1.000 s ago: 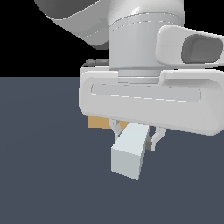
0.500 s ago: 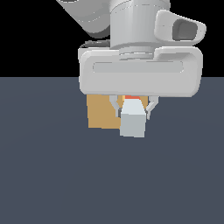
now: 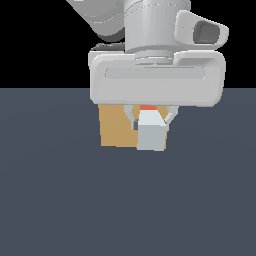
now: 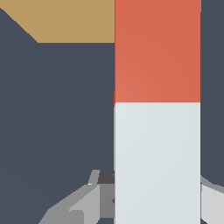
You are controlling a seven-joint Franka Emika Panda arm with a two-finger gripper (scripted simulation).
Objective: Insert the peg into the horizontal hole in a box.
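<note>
- Peg (image 3: 151, 131) sits clamped between the two fingers (image 3: 133, 120), its white half (image 4: 157, 162) nearest the exterior camera and sticking out past the fingertips toward it.
- Gripper (image 3: 150, 121) hangs below the wide white hand body (image 3: 157, 80), one finger pressed on each side of the white half.
- Red-orange half (image 4: 157, 50) runs on beyond the fingers, pointing at the box.
- Box (image 3: 116, 126), tan-orange, stands on the dark floor (image 3: 125, 210) behind the fingers, offset toward the exterior view's left.
- Its hole cannot be made out.
</note>
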